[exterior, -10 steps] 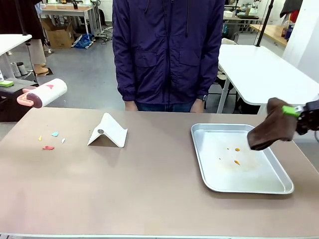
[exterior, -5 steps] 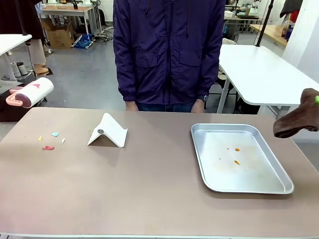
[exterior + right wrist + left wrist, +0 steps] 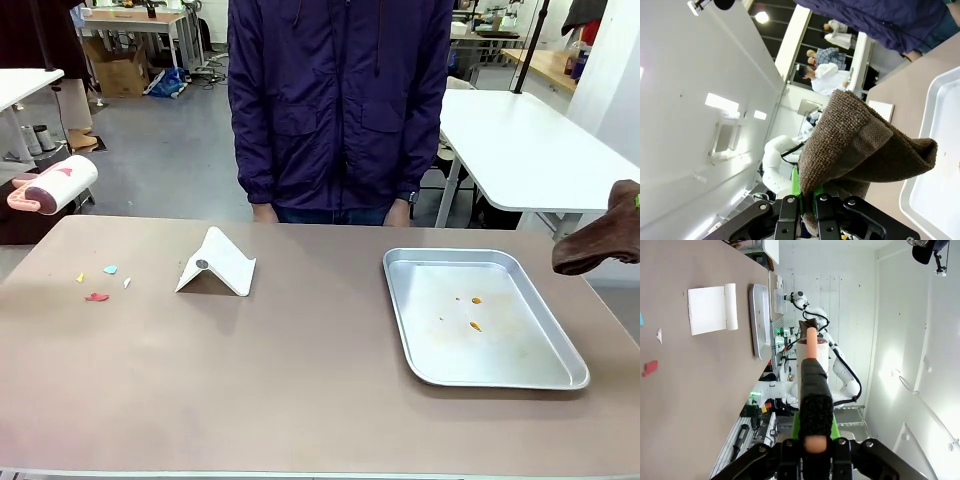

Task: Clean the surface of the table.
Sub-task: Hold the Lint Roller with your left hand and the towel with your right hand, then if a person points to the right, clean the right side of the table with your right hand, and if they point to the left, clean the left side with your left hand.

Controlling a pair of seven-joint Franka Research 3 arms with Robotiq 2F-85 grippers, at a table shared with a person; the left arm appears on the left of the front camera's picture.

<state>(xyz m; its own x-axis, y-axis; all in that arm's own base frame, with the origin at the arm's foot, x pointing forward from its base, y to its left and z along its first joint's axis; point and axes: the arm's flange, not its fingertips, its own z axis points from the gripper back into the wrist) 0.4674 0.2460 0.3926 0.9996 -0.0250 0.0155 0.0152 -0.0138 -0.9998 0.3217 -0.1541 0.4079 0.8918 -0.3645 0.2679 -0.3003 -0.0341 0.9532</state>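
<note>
The brownish table [image 3: 300, 390] carries a few small coloured scraps [image 3: 100, 282] near its left end. A lint roller [image 3: 55, 185] with a pink handle and a white roll hangs above the table's far left corner. My left gripper [image 3: 812, 442] is shut on the lint roller's pink handle [image 3: 812, 347]. At the right edge a brown cloth [image 3: 602, 243] hangs in the air beside the tray. My right gripper [image 3: 806, 201] is shut on one corner of that brown cloth [image 3: 860, 145].
A shiny metal tray [image 3: 400, 300] with orange crumbs in it lies on the right half of the table. A white folded card [image 3: 217, 263] stands left of centre. A person in a dark purple jacket [image 3: 335, 100] stands at the far edge, hands down.
The brown cloth has swung right, off the tray's right rim to the picture's edge. The lint roller has drawn back left.
</note>
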